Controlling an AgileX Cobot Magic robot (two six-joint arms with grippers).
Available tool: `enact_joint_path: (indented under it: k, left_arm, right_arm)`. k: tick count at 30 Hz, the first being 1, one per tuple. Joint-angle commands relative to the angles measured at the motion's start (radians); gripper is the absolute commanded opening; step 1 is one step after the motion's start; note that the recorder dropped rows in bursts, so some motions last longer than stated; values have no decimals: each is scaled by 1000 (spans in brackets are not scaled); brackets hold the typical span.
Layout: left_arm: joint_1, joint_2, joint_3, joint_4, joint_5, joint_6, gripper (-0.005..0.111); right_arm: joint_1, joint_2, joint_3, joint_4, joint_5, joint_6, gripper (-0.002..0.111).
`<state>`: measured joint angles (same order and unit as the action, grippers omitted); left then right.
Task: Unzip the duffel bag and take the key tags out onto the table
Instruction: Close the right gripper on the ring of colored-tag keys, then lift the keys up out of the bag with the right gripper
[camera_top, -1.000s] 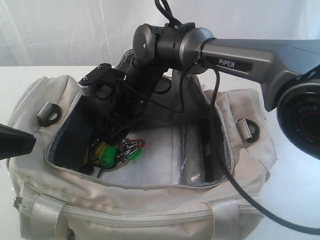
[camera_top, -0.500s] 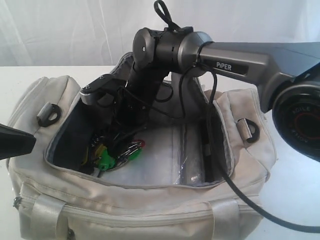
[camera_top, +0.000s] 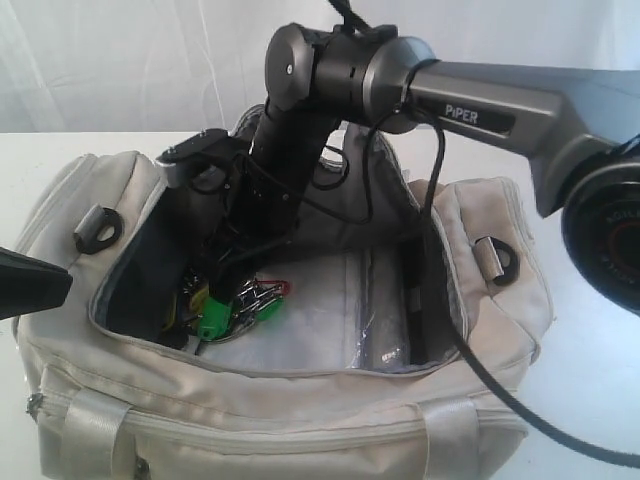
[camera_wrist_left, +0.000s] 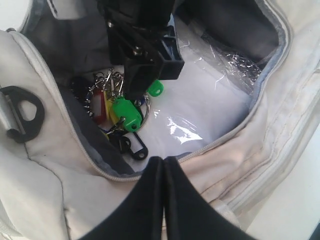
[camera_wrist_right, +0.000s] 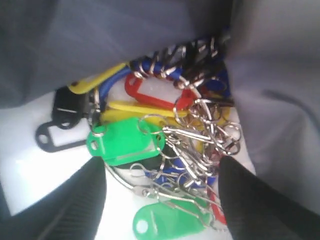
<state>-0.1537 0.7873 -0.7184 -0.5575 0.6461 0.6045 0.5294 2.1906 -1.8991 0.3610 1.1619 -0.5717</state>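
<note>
One bunch of key tags (camera_wrist_right: 145, 145) lies inside the unzipped duffel bag (camera_top: 300, 420), at the left end, on a white sheet. Right gripper (camera_wrist_right: 162, 200) is down in the opening, spread wide w/ a finger each side of the bunch, nothing clasped yet. Left gripper (camera_wrist_left: 163, 165) is clenched empty by the bag's near-left side. Best approach: drop lower, pinch rings & tags together, lift straight up clear of the lining, then over to the tabletop (camera_top: 590, 375).
</note>
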Motion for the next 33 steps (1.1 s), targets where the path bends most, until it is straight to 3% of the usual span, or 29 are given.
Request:
enact_joint_path:
  k: [1, 6, 12, 17, 21, 23, 33]
  left_arm:
    - [1, -7, 7, -25, 13, 2, 0]
    - [1, -7, 7, -25, 13, 2, 0]
    - [1, -7, 7, -27, 13, 2, 0]
    - [1, -7, 7, -27, 13, 2, 0]
    - [1, -7, 7, -27, 13, 2, 0]
    - [1, -7, 7, -27, 13, 2, 0]
    - [1, -7, 7, -27, 13, 2, 0]
  right_arm:
    - [-3, 36, 2, 2, -45, 32, 60]
    - [-12, 57, 0, 0, -143, 58, 60]
    - [-23, 70, -2, 27, -109, 61, 59]
    - [-21, 70, -2, 98, -16, 18, 43]
    - [-21, 70, 0, 77, -28, 18, 11]
    - [-23, 70, -2, 73, -38, 18, 0]
    - [-25, -41, -8, 37, -63, 31, 0]
